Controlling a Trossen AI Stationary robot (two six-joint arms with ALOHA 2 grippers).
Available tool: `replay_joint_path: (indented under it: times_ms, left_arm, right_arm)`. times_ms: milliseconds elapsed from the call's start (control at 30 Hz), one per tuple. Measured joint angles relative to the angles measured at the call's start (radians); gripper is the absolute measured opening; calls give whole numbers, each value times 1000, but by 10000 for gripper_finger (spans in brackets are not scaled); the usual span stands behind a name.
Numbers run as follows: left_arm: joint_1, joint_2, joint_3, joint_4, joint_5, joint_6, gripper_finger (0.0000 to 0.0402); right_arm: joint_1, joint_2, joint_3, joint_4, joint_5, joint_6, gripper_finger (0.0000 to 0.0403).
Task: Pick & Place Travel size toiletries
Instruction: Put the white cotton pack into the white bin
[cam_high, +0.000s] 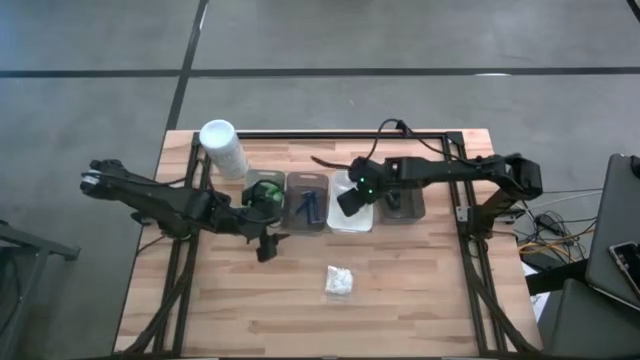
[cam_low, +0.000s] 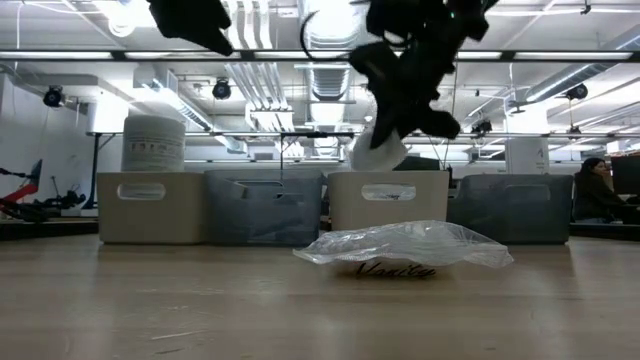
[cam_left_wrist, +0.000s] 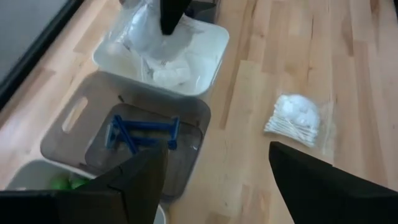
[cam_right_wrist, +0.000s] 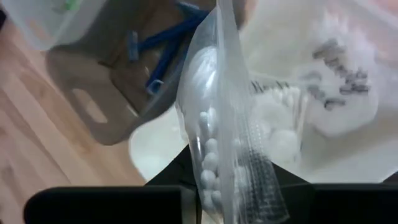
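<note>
Pale wooden tabletop (cam_high: 240, 300) carries a row of four rectangular plastic trays at its far side. Over the white tray (cam_high: 352, 215), the right gripper (cam_high: 350, 197) has its jaws pressed together on a clear plastic bag of white cotton swabs (cam_right_wrist: 217, 143), hanging above similar packets. Near the leftmost tray, holding bright green objects (cam_left_wrist: 67, 183), the left gripper (cam_high: 268, 243) hovers with jaws spread, empty. Beside it, blue razors (cam_left_wrist: 143, 132) lie in the grey tray (cam_left_wrist: 74, 115). Another swab bag (cam_high: 339, 282) lies on the boards, a tall white cylinder (cam_high: 222, 147) behind.

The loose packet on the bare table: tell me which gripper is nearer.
Left. The left gripper hangs to the left of the packet; the right gripper holds a bag over the white tray.
</note>
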Motion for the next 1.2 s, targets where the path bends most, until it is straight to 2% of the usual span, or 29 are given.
replay_joint_path:
  times_ms: [167,333,533,667,900,1033,1200]
  left_arm:
    - [0,-46,-55,-4,16,-41,284]
    - [3,-87,-118,2,17,-56,284]
    - [6,-109,-138,31,39,-52,284]
    - [7,-111,-137,62,44,-34,284]
    - [7,-111,-141,66,43,-34,284]
    - [7,-111,-142,101,45,-17,284]
    - [7,-109,-145,161,93,47,284]
  right_arm:
    - [-69,0,-69,63,-146,48,49]
    - [-95,0,-98,70,-149,108,99]
    - [-92,0,-64,56,-116,119,180]
    - [-84,0,9,-99,-4,98,216]
    - [-59,0,143,-352,129,41,238]
    - [4,0,182,-386,131,46,244]
    - [146,0,178,-385,124,182,240]
